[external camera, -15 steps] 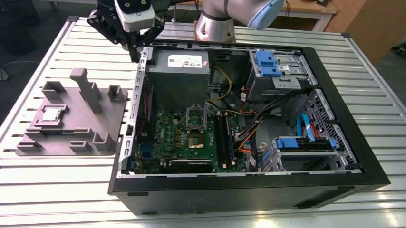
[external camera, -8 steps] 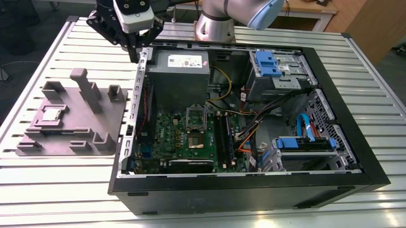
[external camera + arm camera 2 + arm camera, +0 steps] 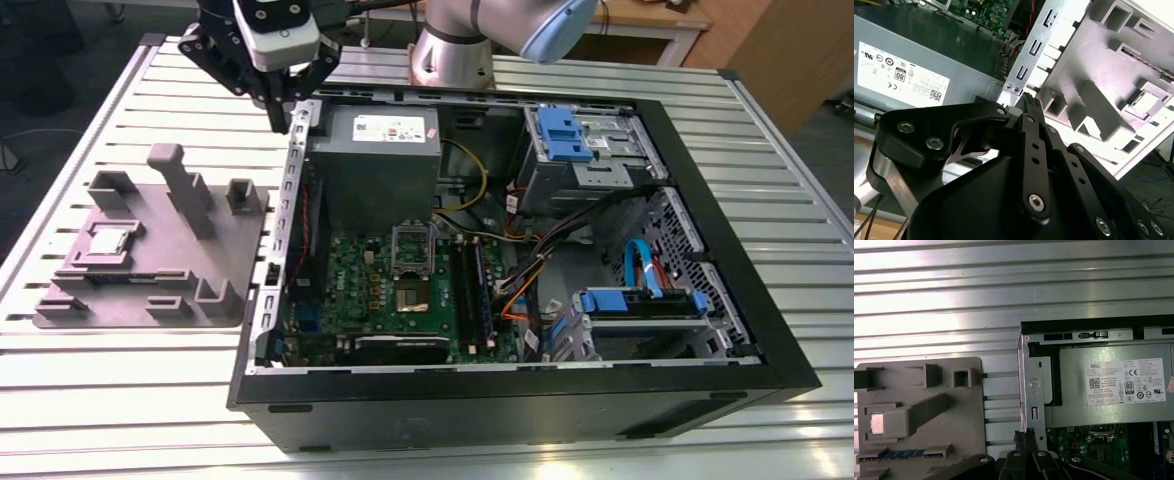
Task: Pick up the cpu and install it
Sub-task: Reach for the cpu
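Observation:
The cpu (image 3: 107, 240) is a small silver-topped square lying in a recess of the grey plastic tray (image 3: 227, 270), at the exterior view's left. It also shows as a pale square in the first wrist view (image 3: 876, 422) and the second wrist view (image 3: 1146, 102). My gripper (image 3: 280, 122) hangs high over the back left corner of the open computer case (image 3: 300, 150), well apart from the cpu. Its fingertips (image 3: 1024, 434) meet with nothing between them, as the second wrist view (image 3: 1029, 100) also shows. The motherboard (image 3: 360, 290) lies inside the case, with the socket (image 3: 415, 290) near its middle.
A grey power-supply box (image 3: 380, 160) fills the case's back left. Blue drive brackets (image 3: 567, 135) and loose cables (image 3: 534, 270) crowd the case's right half. Upright posts (image 3: 180, 185) rise from the tray. Everything stands on a ribbed metal table (image 3: 107, 400).

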Available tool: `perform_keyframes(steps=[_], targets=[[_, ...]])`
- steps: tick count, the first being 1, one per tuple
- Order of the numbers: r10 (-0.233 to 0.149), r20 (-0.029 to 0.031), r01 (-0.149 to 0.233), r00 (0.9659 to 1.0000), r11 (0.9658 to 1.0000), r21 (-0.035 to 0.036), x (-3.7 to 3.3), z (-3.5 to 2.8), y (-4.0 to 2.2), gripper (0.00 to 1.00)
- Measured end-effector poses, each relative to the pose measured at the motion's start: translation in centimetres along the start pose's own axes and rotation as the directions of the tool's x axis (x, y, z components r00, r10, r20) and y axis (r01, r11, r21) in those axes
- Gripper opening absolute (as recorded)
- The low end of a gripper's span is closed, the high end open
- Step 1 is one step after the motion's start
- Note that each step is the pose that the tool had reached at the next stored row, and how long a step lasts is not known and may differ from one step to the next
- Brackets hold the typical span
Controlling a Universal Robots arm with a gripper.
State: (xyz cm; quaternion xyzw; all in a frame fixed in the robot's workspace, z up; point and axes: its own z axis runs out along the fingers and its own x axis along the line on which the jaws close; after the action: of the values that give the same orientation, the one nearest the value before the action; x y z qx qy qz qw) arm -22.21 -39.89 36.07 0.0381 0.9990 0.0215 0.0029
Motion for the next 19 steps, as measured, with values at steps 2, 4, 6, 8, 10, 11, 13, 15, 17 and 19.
perform_keyframes(steps=[2,4,6,8,10,11,13,15,17,19], targets=[[0.0,0.0,0.0,1.0,1.0,0.0,0.04,0.0,0.0,0.1],[0.0,0.0,0.0,1.0,1.0,0.0,0.08,0.0,-0.01,0.1],[0.0,-0.0001,0.0,1.0,1.0,0.0,0.41,0.13,-0.04,0.1],[0.0,0.0,0.0,1.0,1.0,-0.0001,0.61,0.28,-0.06,0.1],[0.0,0.0,0.0,1.0,1.0,0.0,0.63,0.28,-0.06,0.1],[0.0,0.0,0.0,1.0,1.0,0.0,0.66,0.29,-0.06,0.1],[0.0,0.0,0.0,1.0,1.0,0.0,0.69,0.29,-0.07,0.1],[0.0,0.0,0.0,1.0,1.0,0.0,0.72,0.3,-0.07,0.1],[0.0,0.0001,0.0,1.0,1.0,-0.0001,0.8,0.31,-0.07,0.1],[0.0,0.0,0.0,1.0,1.0,0.0,0.82,0.32,-0.08,0.1]])
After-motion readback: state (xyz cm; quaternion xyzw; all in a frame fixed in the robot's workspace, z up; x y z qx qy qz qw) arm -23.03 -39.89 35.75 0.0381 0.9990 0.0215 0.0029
